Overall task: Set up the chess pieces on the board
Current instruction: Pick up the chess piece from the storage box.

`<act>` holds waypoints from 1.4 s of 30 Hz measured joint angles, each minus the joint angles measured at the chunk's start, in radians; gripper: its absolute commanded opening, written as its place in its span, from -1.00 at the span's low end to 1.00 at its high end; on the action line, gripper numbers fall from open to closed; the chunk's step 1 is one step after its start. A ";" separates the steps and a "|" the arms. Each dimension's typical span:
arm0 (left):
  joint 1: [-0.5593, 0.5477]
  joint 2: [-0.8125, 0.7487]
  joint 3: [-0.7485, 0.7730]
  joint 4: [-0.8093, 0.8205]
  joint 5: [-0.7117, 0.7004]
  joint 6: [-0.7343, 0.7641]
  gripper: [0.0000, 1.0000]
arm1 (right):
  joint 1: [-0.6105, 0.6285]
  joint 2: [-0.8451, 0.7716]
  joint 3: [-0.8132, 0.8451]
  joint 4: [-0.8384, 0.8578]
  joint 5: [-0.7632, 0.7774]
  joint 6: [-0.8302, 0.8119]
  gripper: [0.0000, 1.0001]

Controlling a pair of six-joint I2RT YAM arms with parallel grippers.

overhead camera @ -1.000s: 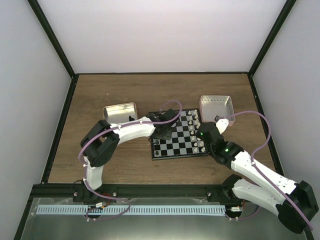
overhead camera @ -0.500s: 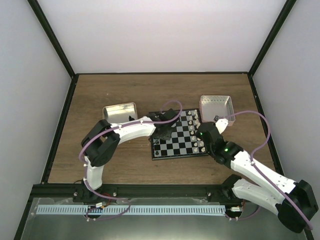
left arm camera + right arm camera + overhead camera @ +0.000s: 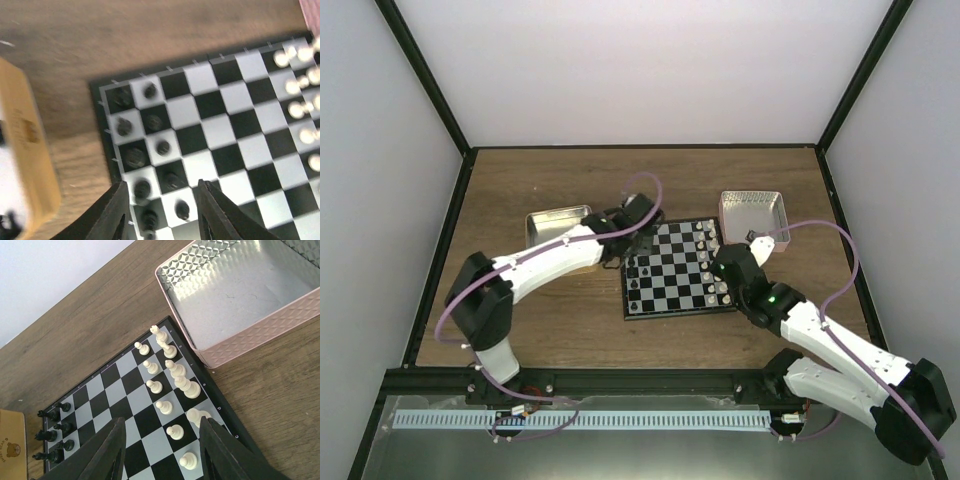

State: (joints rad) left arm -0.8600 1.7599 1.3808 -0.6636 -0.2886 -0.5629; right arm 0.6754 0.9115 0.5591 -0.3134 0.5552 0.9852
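1. Two arms work over the board (image 3: 670,275), which lies flat on the table (image 3: 520,180) between a gold tin (image 3: 560,211) on its left and a pink tin (image 3: 260,337) at its far right corner
2. Black pieces (image 3: 154,122) stand upright in the two rows of squares along the board's left edge. White pieces (image 3: 172,369) stand in the two rows along its right edge, just beside the pink tin
3. Left gripper (image 3: 161,182) hangs above the left edge of the board, its fingers partly apart with nothing held between them. Its wrist view is blurred, but black pieces show on the squares under and ahead of the gap
4. Right gripper (image 3: 164,422) hovers over the right side of the board, fingers roughly half apart and empty. The white pieces lie just ahead of it and the black ones are well apart, across the board
5. For any black piece the left arm is the nearer one, and the gold tin sits just to the left of its fingers
6. Each piece's long axis is upright, so a grip would likely come from above, closing across the stem
7. The pink tin looks empty, but dark shapes show inside the gold one
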 measured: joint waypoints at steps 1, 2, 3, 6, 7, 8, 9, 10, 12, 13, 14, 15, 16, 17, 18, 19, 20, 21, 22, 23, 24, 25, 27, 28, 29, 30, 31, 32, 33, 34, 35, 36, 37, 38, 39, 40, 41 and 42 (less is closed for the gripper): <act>0.017 -0.023 -0.008 0.008 -0.015 0.001 -0.14 | 0.000 0.000 0.000 0.000 -0.001 0.000 -0.16; 0.036 -0.044 -0.018 0.016 -0.026 0.000 -0.13 | 0.000 0.000 0.000 0.000 -0.002 0.000 -0.16; 0.060 -0.065 -0.031 0.024 -0.034 0.002 -0.12 | 0.000 0.000 0.000 0.000 -0.002 0.000 -0.16; 0.144 -0.114 -0.079 0.048 -0.035 0.000 -0.10 | 0.000 -0.003 0.000 0.000 -0.002 0.000 -0.16; 0.184 -0.127 -0.101 0.056 -0.027 -0.001 -0.09 | 0.000 -0.004 0.000 0.000 -0.002 0.000 -0.16; 0.216 -0.134 -0.119 0.063 -0.017 -0.001 -0.06 | 0.000 -0.005 0.000 0.000 -0.002 0.000 -0.16; 0.245 -0.135 -0.135 0.070 -0.010 -0.002 -0.04 | 0.000 -0.006 0.000 0.000 -0.002 0.000 -0.16; 0.270 -0.135 -0.151 0.078 0.002 -0.001 -0.03 | 0.000 -0.006 0.000 0.000 -0.002 0.000 -0.16; 0.311 -0.134 -0.180 0.088 0.021 -0.001 -0.03 | 0.000 -0.008 0.000 0.000 -0.002 0.000 -0.16; 0.329 -0.130 -0.192 0.090 0.028 -0.002 -0.03 | 0.000 -0.008 0.000 0.000 -0.002 0.000 -0.16; 0.347 -0.126 -0.201 0.094 0.035 -0.002 -0.03 | 0.000 -0.008 0.000 -0.001 -0.002 0.000 -0.16; 0.365 -0.121 -0.210 0.099 0.044 -0.001 -0.04 | 0.000 -0.008 0.000 -0.001 -0.002 0.000 -0.16; 0.379 -0.116 -0.216 0.104 0.049 0.000 -0.06 | 0.000 -0.009 0.000 -0.001 -0.002 0.000 -0.16; 0.396 -0.108 -0.220 0.109 0.058 0.002 -0.09 | 0.000 -0.010 0.000 -0.002 -0.001 -0.001 -0.16; 0.413 -0.094 -0.221 0.113 0.063 0.006 -0.14 | 0.000 -0.011 0.000 -0.002 -0.001 -0.001 -0.16; 0.426 -0.080 -0.220 0.119 0.068 0.010 -0.19 | 0.000 -0.013 0.000 -0.003 -0.001 -0.001 -0.16; 0.439 -0.066 -0.220 0.126 0.073 0.017 -0.26 | 0.000 -0.015 0.000 -0.005 -0.001 -0.001 -0.16; 0.449 -0.052 -0.220 0.130 0.078 0.021 -0.31 | 0.000 -0.017 0.000 -0.007 -0.001 -0.001 -0.16; 0.460 -0.035 -0.216 0.130 0.089 0.029 -0.37 | 0.000 -0.018 0.000 -0.008 0.000 -0.001 -0.16; 0.470 -0.015 -0.206 0.129 0.096 0.038 -0.39 | 0.000 -0.019 0.000 -0.009 0.000 -0.001 -0.16; 0.478 0.005 -0.185 0.126 0.111 0.052 -0.40 | 0.000 -0.019 0.000 -0.009 0.000 0.000 -0.16; 0.488 0.032 -0.178 0.128 0.115 0.054 -0.40 | 0.000 -0.020 0.000 -0.010 0.000 0.000 -0.16; 0.502 0.069 -0.151 0.120 0.130 0.069 -0.40 | 0.000 -0.021 0.000 -0.015 0.005 0.000 -0.16; 0.508 0.089 -0.137 0.120 0.139 0.077 -0.40 | 0.000 -0.021 0.000 -0.017 0.007 0.000 -0.16; 0.512 0.100 -0.130 0.120 0.143 0.084 -0.40 | 0.000 -0.022 0.000 -0.019 0.008 0.000 -0.16; 0.516 0.111 -0.124 0.118 0.150 0.092 -0.40 | 0.000 -0.023 0.000 -0.021 0.011 0.000 -0.16; 0.520 0.120 -0.117 0.115 0.157 0.097 -0.40 | 0.000 -0.024 0.000 -0.023 0.012 0.000 -0.16; 0.523 0.129 -0.110 0.111 0.162 0.103 -0.41 | 0.000 -0.025 0.000 -0.024 0.013 0.000 -0.16; 0.525 0.138 -0.105 0.110 0.167 0.109 -0.41 | 0.000 -0.026 0.000 -0.024 0.014 0.000 -0.16; 0.526 0.145 -0.101 0.109 0.172 0.114 -0.42 | 0.000 -0.027 0.000 -0.024 0.015 0.000 -0.16; 0.527 0.151 -0.097 0.108 0.177 0.118 -0.45 | 0.000 -0.027 0.000 -0.024 0.015 0.000 -0.16; 0.527 0.156 -0.095 0.108 0.182 0.122 -0.47 | 0.000 -0.027 0.000 -0.024 0.015 0.000 -0.16; 0.527 0.158 -0.094 0.106 0.184 0.124 -0.49 | 0.000 -0.027 0.000 -0.024 0.015 0.000 -0.16; 0.528 0.160 -0.092 0.105 0.186 0.126 -0.53 | 0.000 -0.027 0.000 -0.024 0.015 0.000 -0.16; 0.528 0.162 -0.091 0.105 0.187 0.127 -0.57 | 0.000 -0.027 0.000 -0.024 0.015 0.000 -0.16; 0.528 0.164 -0.089 0.103 0.187 0.129 -0.59 | 0.000 -0.027 0.000 -0.024 0.014 0.000 -0.16; 0.528 0.167 -0.085 0.102 0.187 0.130 -0.65 | 0.000 -0.027 0.000 -0.024 0.015 0.000 -0.16; 0.529 0.169 -0.082 0.101 0.187 0.132 -0.70 | 0.000 -0.027 0.000 -0.024 0.015 0.000 -0.16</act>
State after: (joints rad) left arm -0.3313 1.9285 1.2991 -0.5629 -0.1020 -0.4305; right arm 0.6754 0.8841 0.5591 -0.3378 0.5701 0.9852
